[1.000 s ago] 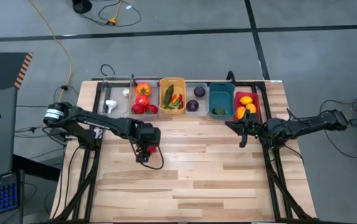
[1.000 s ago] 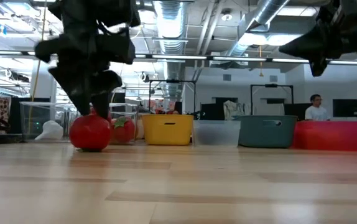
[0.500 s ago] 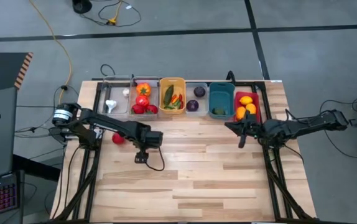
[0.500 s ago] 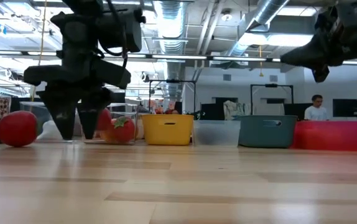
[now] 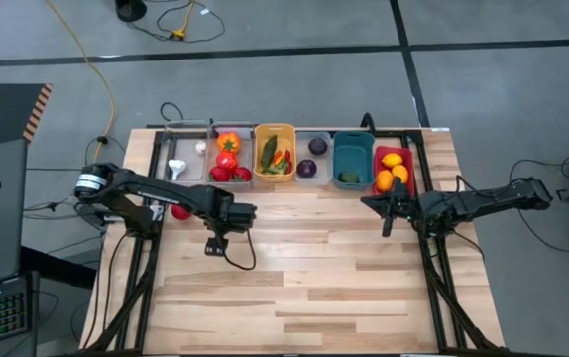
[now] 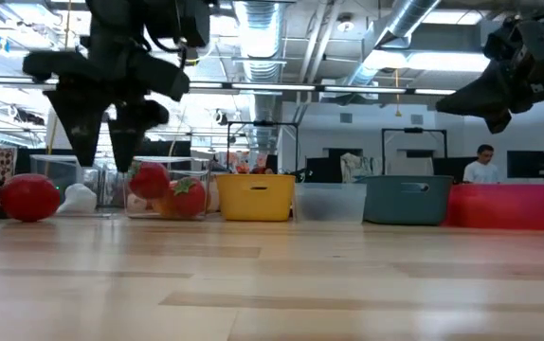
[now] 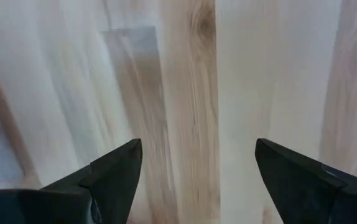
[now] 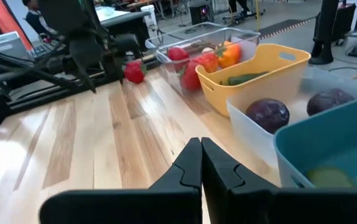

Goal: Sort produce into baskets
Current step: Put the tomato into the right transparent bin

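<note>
Left gripper (image 5: 214, 245): raised above the bench (image 5: 304, 288), fingers spread wide, nothing between them.
Right gripper (image 5: 386, 215): hovering near the red basket (image 5: 409, 171) at the row's right end, fingers pressed together, empty.
Loose tomato (image 5: 180, 210): red, lying on the bench left of the left gripper, just in front of the leftmost clear bin.
Baskets: lined along the far edge; yellow basket (image 5: 275, 132) holding green pieces and chilies, teal basket (image 5: 353, 145) beside the red one.
Garlic (image 5: 176, 167): white, in the leftmost clear bin.
</note>
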